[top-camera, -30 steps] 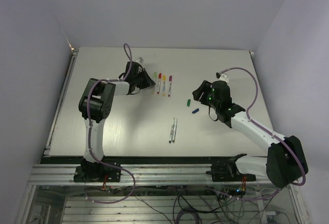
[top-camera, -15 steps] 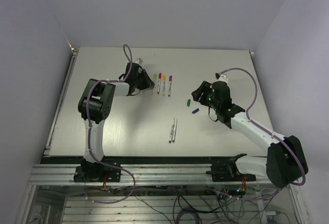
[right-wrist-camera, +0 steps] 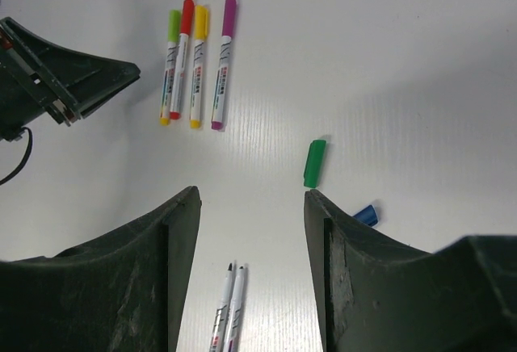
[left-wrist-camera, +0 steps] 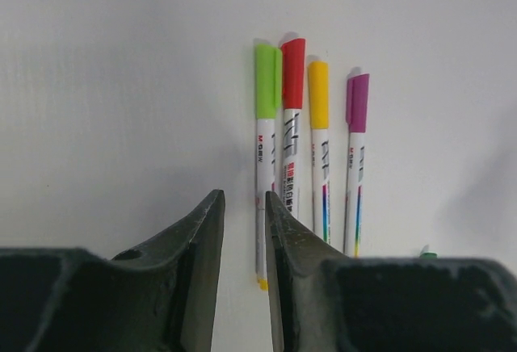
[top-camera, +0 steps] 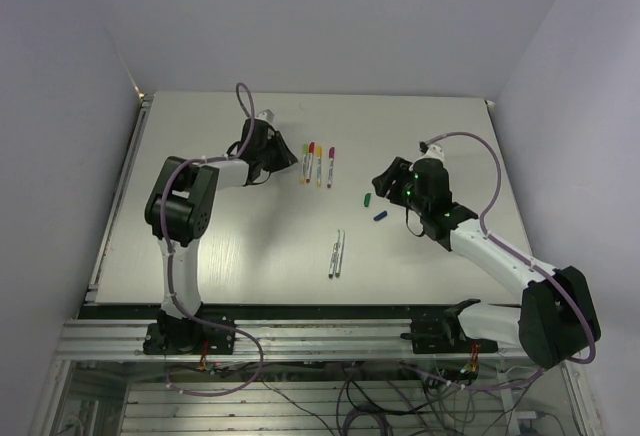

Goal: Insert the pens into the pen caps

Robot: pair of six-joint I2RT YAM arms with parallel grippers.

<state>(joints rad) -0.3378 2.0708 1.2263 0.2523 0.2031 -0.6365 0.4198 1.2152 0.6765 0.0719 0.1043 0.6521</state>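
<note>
While the left gripper (left-wrist-camera: 244, 200) stands slightly parted and empty beside the lime-capped pen (left-wrist-camera: 265, 158), the right gripper (right-wrist-camera: 252, 199) gapes wide, holding nothing.

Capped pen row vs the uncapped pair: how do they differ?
The capped row is four pens wearing lime, red, yellow and magenta caps; the uncapped pair is two pens with bare tips. The capped row lies farther out, just ahead of the left tool; the uncapped pair lies nearer the front edge of the table. Shared: whitish barrels, lying flat, side by side.
</note>
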